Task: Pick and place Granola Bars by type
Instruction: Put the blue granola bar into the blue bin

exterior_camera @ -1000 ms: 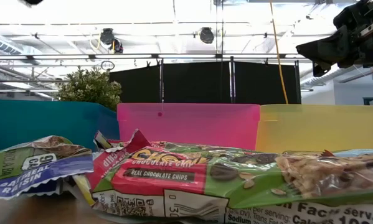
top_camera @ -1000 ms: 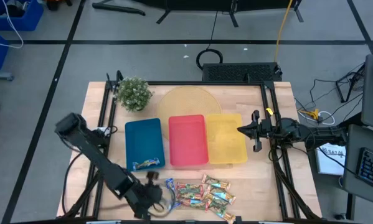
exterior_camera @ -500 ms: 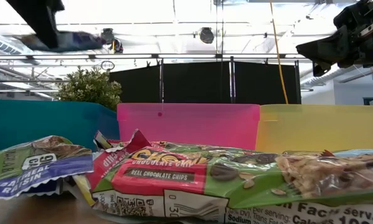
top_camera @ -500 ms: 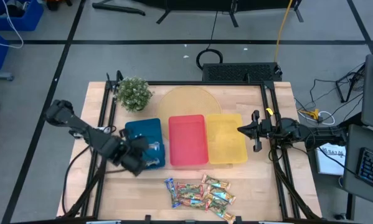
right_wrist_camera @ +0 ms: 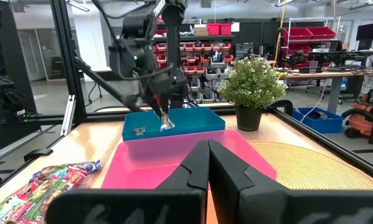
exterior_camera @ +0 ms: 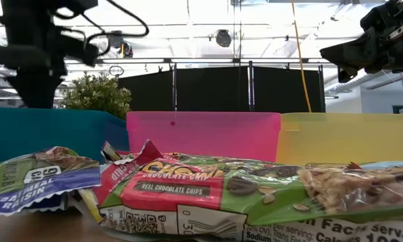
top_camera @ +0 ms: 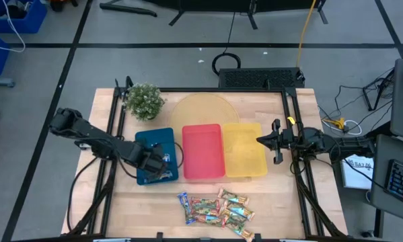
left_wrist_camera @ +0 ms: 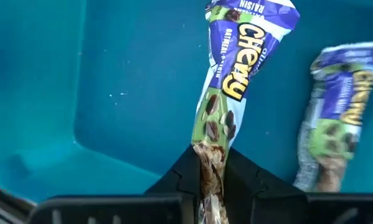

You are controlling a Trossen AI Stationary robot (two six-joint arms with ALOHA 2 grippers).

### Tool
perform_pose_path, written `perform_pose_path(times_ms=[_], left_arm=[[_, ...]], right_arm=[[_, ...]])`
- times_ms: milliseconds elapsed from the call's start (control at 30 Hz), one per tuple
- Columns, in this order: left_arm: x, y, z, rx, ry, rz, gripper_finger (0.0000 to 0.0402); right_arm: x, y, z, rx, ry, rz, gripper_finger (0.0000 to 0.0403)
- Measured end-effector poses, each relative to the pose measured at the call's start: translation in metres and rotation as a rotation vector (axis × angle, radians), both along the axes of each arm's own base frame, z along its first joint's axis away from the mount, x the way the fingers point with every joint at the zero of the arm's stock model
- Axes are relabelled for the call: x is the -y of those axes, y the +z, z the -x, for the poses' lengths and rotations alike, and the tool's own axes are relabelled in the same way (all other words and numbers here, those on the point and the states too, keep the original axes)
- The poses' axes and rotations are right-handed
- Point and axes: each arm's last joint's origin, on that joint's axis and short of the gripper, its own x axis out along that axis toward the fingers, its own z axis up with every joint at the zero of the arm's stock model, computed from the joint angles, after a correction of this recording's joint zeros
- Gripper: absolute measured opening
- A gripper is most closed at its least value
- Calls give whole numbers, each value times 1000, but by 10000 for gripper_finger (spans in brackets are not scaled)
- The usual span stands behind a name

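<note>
The left end effector [left_wrist_camera: 212, 180] hangs over the blue tray [top_camera: 147, 140], its fingers pinching the body of a blue-silver granola bar [left_wrist_camera: 231, 87] so that the bar dangles down into the tray; a second blue-silver bar [left_wrist_camera: 335, 118] already lies on the tray floor just beside it. The rest of the granola bars [top_camera: 216, 208] lie in a loose heap on the counter [top_camera: 282, 202] in front of the trays, red-green ones [exterior_camera: 208, 185] mixed with at least one more blue-silver one [exterior_camera: 40, 178]. The red tray [top_camera: 202, 151] and the yellow tray [top_camera: 245, 149] look bare. The right end effector [right_wrist_camera: 208, 163] waits beside the yellow tray with its fingers pressed together on nothing. Judging by how the held bar hangs from a grip across its body without pulling free, these bars are light, with a soft, slightly bendable body inside a crinkly foil wrapper that is probably slick. The flat sealed fin at either end gives thin fingers the surest bite; a grip across the middle can hold too, but might squash or crumble the bar and could slide on the foil. In the heap, wrappers overlap, so a neighbour could be dragged along
</note>
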Motion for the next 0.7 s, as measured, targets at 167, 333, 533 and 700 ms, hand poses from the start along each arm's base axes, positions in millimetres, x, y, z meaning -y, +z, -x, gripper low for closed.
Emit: perform_pose_path(times_ms=[167, 333, 533, 700], left_arm=[[-6, -18, 3, 16, 29, 21, 62], [-8, -32, 4, 59, 39, 45, 65], [-10, -40, 10, 37, 56, 42, 55], [-9, -40, 10, 41, 86, 95, 102]], right_arm=[[0, 0, 0, 0, 0, 0, 0], [0, 0, 0, 0, 0, 0, 0], [0, 0, 0, 0, 0, 0, 0], [0, 0, 0, 0, 0, 0, 0]])
